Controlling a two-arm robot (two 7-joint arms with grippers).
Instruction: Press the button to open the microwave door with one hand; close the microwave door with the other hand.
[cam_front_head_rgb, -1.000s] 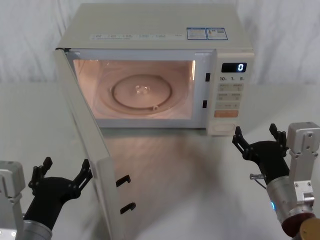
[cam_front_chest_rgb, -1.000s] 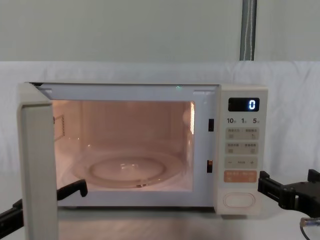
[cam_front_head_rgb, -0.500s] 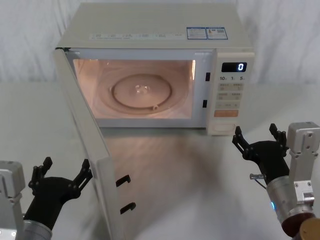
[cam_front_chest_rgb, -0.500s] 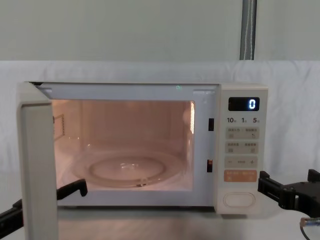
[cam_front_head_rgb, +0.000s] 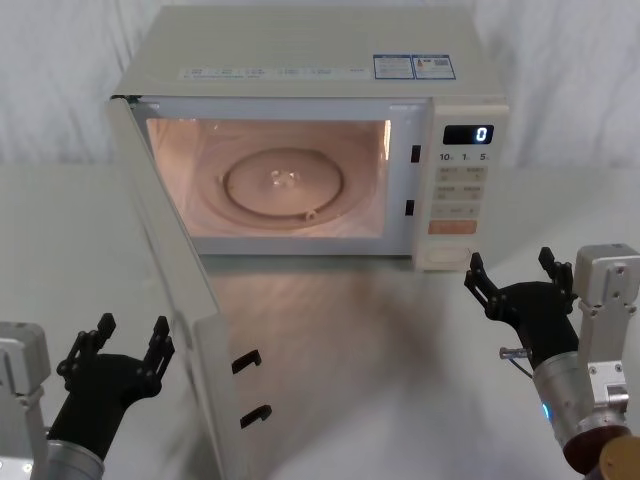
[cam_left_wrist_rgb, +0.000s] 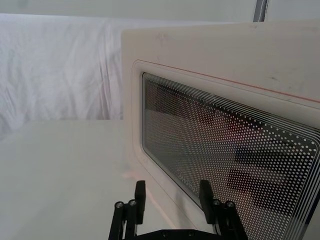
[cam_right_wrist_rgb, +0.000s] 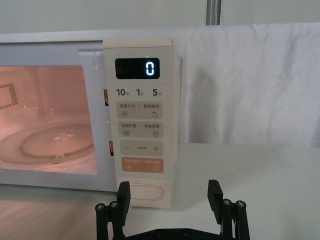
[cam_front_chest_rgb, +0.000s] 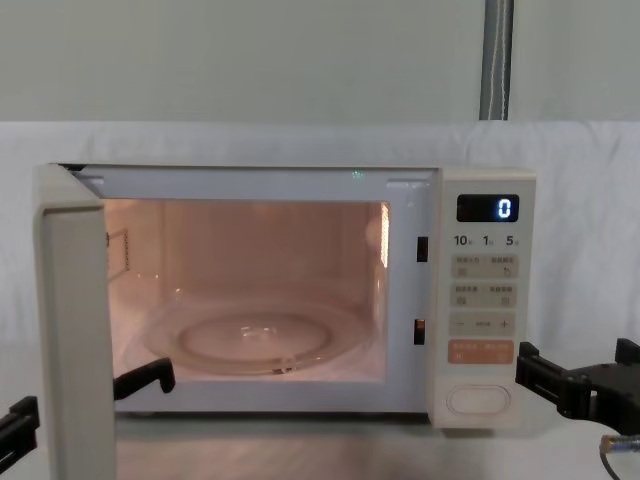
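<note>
1. Fingers of the left gripper (cam_front_head_rgb: 128, 340) stand apart, black and segmented, at about 7 o'clock in the head view, just outside the door's outer face and gripping nothing.
2. Fingers of the right gripper (cam_front_head_rgb: 510, 272) are also spread and empty, at about 4 o'clock in the head view, just in front of the control panel's (cam_front_head_rgb: 460, 185) lower end.
3. Swung wide open on its left hinge, the microwave door (cam_front_head_rgb: 175, 290) is a flat cream slab with a raised frame; two dark latch hooks (cam_front_head_rgb: 250, 388) jut from its free edge.
4. From the left wrist view the door's window (cam_left_wrist_rgb: 225, 155) is a dark rounded rectangle covered in a fine dot mesh with thin lines tracing its border.
5. At the bottom of the narrow cream panel sits the button (cam_right_wrist_rgb: 145, 193), a smooth pill-shaped oval with a thin outline, directly below an orange rectangular key (cam_right_wrist_rgb: 142, 164).
6. Above these, small cream keys and a dark display (cam_right_wrist_rgb: 137, 68) reading 0 fill the panel.
7. Lit warm pink, the cavity holds a round glass turntable (cam_front_head_rgb: 283, 186) with a raised rim.
8. White cloth hangs wrinkled behind the oven; bare table surface lies between the door's free edge and the right gripper, and more at 9 o'clock beside the left one.
</note>
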